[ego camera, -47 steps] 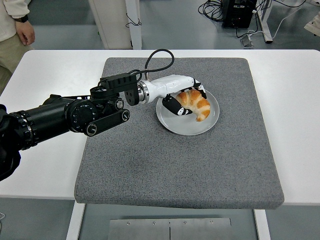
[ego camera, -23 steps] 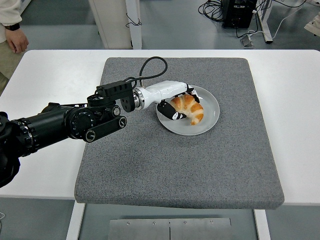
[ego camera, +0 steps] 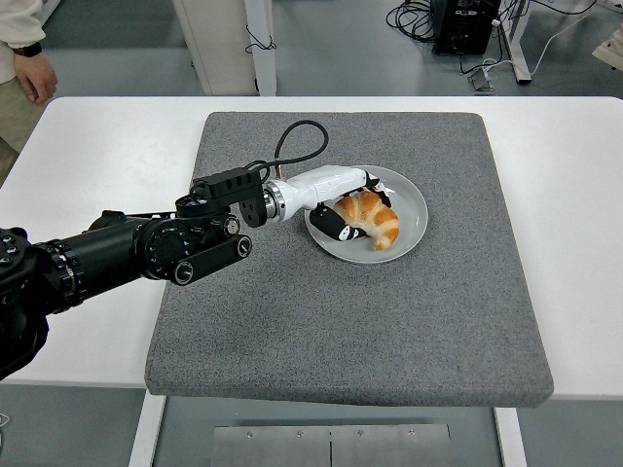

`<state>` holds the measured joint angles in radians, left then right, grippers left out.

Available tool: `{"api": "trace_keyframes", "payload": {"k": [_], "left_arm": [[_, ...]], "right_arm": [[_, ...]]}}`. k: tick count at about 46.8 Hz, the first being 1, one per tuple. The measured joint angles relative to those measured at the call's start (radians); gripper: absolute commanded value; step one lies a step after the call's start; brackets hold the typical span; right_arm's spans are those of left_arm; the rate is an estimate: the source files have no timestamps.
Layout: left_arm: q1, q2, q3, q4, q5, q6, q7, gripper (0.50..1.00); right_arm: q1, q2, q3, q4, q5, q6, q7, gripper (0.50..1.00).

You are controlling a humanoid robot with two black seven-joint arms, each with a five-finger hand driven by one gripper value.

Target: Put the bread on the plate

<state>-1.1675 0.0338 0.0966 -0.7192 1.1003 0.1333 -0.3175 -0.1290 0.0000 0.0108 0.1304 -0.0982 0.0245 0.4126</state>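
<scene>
A golden croissant-shaped bread point(ego camera: 374, 222) lies on the round grey plate point(ego camera: 413, 197) in the middle of the grey mat. My left hand point(ego camera: 352, 208), white with black fingertips, reaches in from the left on a black arm and is curled around the bread's left end. Its thumb point(ego camera: 336, 226) sits on the near side, and the other fingers point(ego camera: 375, 188) wrap over the far side. The bread touches the plate surface. My right arm is out of view.
The grey mat point(ego camera: 341, 321) covers most of the white table point(ego camera: 88, 156). A black cable point(ego camera: 297, 131) loops up behind my left wrist. A person point(ego camera: 24, 53) stands at the table's far left corner.
My left hand has drawn back a little to the left and lowered, setting the bread down on the plate's left half. The person at the top left stepped further out of frame.
</scene>
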Motion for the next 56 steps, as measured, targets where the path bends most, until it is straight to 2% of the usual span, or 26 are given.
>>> {"api": "trace_keyframes", "payload": {"k": [25, 26, 27, 28, 30, 32, 39, 50, 56], "left_arm": [[0.014, -0.001, 0.000, 0.003, -0.004, 0.008, 0.005, 0.500], [0.014, 0.000, 0.000, 0.003, -0.007, 0.008, 0.007, 0.540], [0.013, 0.000, 0.000, 0.003, -0.012, 0.007, 0.010, 0.669], [0.012, 0.000, 0.000, 0.003, -0.014, 0.007, 0.012, 0.761], [0.009, 0.000, -0.001, 0.003, -0.019, 0.005, 0.017, 0.840], [0.007, 0.000, -0.002, 0.002, -0.021, 0.004, 0.018, 0.887], [0.001, 0.000, -0.003, 0.000, -0.040, -0.004, 0.020, 0.966], [-0.015, 0.012, -0.005, -0.020, -0.042, -0.008, 0.009, 0.971], [-0.037, 0.046, -0.013, -0.073, -0.045, -0.008, 0.010, 0.971]], "right_arm": [[0.000, 0.000, 0.000, 0.000, 0.000, 0.000, 0.000, 1.000], [0.000, 0.000, 0.000, 0.000, 0.000, 0.000, 0.000, 1.000], [0.000, 0.000, 0.000, 0.000, 0.000, 0.000, 0.000, 1.000], [0.000, 0.000, 0.000, 0.000, 0.000, 0.000, 0.000, 1.000], [0.000, 0.000, 0.000, 0.000, 0.000, 0.000, 0.000, 1.000], [0.000, 0.000, 0.000, 0.000, 0.000, 0.000, 0.000, 1.000], [0.000, 0.000, 0.000, 0.000, 0.000, 0.000, 0.000, 1.000], [0.000, 0.000, 0.000, 0.000, 0.000, 0.000, 0.000, 1.000], [0.000, 0.000, 0.000, 0.000, 0.000, 0.000, 0.000, 1.000]]}}
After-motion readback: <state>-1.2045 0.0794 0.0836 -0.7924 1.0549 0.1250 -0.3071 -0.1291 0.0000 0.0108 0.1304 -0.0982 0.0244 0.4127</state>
